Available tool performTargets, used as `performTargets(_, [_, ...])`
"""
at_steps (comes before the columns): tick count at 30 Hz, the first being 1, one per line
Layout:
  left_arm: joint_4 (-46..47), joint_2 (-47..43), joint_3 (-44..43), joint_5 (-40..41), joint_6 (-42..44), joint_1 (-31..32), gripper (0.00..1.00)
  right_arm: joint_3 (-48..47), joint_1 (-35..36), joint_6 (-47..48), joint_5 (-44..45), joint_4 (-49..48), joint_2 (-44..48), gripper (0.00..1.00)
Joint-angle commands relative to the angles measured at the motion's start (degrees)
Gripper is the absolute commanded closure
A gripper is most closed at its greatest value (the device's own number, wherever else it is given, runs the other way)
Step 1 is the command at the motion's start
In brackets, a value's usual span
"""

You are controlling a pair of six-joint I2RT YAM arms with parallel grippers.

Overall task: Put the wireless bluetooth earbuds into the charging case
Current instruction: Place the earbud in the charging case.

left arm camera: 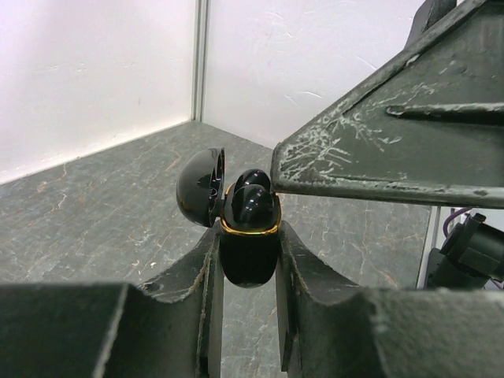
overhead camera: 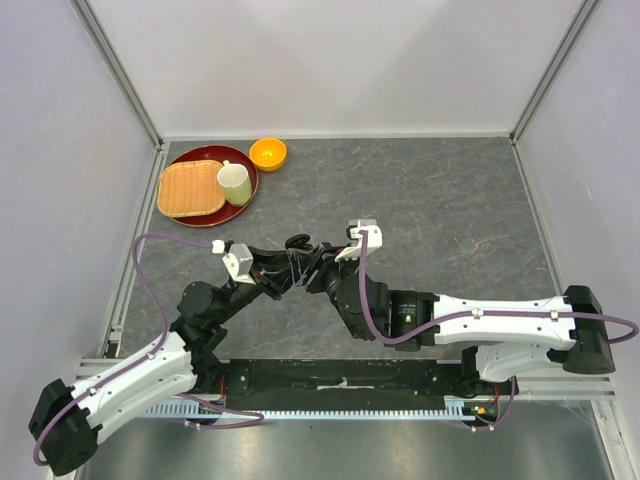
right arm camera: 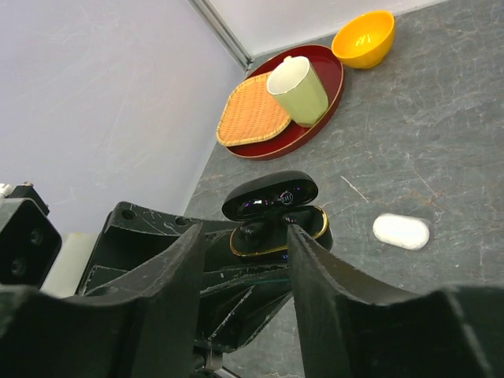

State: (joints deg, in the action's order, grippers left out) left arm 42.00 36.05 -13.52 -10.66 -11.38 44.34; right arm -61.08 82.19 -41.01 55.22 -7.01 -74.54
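Left fingers (left arm camera: pixel 206 272): clamped tight on the lower shell of the open black charging case (left arm camera: pixel 248 264).
Right fingers (right arm camera: pixel 177 272): parted, holding nothing, straddling the case mouth.
Black earbud (left arm camera: pixel 250 201): sitting in the case, apparently not fully seated.
Handling: tiny, light, glossy, probably slippery; pinch its sides gently.

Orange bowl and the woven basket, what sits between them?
The green cup stands between the orange bowl and the woven basket, on the red tray. The right wrist view shows it clearly.
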Motion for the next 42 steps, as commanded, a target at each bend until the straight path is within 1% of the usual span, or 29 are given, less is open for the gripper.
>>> performTargets(1, [3.18,-0.90,-4.59,-0.16,2.68,-0.22,0.98,-2.20,0.34,3.04,-1.60,2.44,1.85,0.43])
performTargets(2, [3.26,-1.07,-4.50,-0.07,2.41,-0.22,0.98,-2.29,0.34,3.74,-2.13,2.26,1.86,0.36])
performTargets(4, [3.35,-1.16,-4.33,0.20,2.15,-0.22,0.98,-2.46,0.34,4.71,-2.92,1.56,2.47,0.32])
performTargets(5, [3.27,-1.42,-4.32,0.28,2.24,-0.22,0.98,-2.55,0.34,4.89,-3.36,1.47,2.73,0.26])
performTargets(7, [1.95,-1.60,-4.59,0.11,2.41,-0.22,0.98,-2.64,0.25,5.50,-3.45,1.03,3.61,0.22])
performTargets(8, [1.60,-2.03,-4.59,0.20,2.41,-0.13,0.98,-2.73,0.34,5.94,-3.80,0.94,3.96,0.17])
performTargets(16, [-1.22,-1.43,-6.26,0.02,2.77,-0.22,0.98,-2.73,0.34,8.85,-5.21,0.24,7.83,0.05])
performTargets(20, [-1.22,-0.02,-7.40,-0.07,2.50,-0.22,0.98,-2.90,0.25,9.63,-5.56,-0.03,9.68,0.02])
performTargets(25, [-1.74,1.47,-8.45,0.55,3.37,-0.22,0.98,-4.84,0.34,10.87,-5.65,0.15,11.00,0.02])
performTargets(29, [-2.10,2.88,-8.89,1.25,3.99,-0.22,0.98,-6.59,0.25,11.13,-5.13,2.34,11.61,0.02])
performTargets(40, [-1.65,4.64,-9.16,0.02,3.55,-0.22,0.98,-6.07,0.25,8.15,1.37,6.83,15.66,0.02])
performTargets(42, [-1.92,4.55,-9.07,-0.33,3.64,-0.22,0.98,-7.03,0.16,6.22,3.04,10.86,15.83,0.02])
